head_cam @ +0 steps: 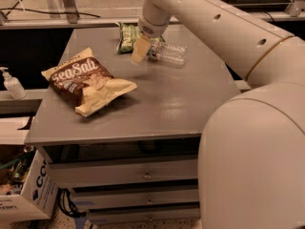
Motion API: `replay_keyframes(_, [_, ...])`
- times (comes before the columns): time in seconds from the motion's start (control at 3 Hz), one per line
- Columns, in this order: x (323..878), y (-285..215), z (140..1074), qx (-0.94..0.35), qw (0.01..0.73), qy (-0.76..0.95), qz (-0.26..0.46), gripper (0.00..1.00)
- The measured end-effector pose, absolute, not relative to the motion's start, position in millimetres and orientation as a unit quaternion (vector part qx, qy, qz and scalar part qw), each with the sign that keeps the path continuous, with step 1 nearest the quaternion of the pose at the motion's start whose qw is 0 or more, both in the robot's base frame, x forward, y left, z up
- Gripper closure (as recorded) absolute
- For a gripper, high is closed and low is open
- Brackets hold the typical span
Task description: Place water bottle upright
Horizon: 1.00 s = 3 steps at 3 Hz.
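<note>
1. Pincer. We find the pincer (144, 50) at the far side of the desk (181, 99), hanging low from the arm (205, 18), which reaches in from the right. It sits at the left end of the water bottle (170, 55). It is not yet gripping, but we cannot tell whether it is open or closed.

2. Task object. The water bottle lies on its side near the far edge of the desk, its long axis roughly left to right. We judge that the pincer is at one end of the bottle because lifting from there would swing the body toward vertical. The upright placement is not yet done.

3. Neighbouring items. A green snack bag (125, 35) lies just beside the pincer, toward the far left. It may be nudged during the tilt. A brown chip bag (83, 80) lies well apart on the left.

4. Surface. The desk top is flat, grey and smooth. We expect an upright bottle to stand on it, though a light one may tip.

5. Room. Drawers (143, 173) sit under the desk top. A white pump dispenser (10, 82) stands on a ledge at the left, with a cardboard box (28, 194) on the floor below.
</note>
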<state>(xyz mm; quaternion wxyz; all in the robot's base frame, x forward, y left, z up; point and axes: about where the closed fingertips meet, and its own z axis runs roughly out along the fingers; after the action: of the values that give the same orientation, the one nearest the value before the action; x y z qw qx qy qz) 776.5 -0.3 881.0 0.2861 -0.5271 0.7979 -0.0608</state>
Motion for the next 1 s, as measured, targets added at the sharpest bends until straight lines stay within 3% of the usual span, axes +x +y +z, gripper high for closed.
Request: replay_keyframes(1.0, [806, -4, 859, -0.500, 0.253, 0.825, -0.073, 0.00])
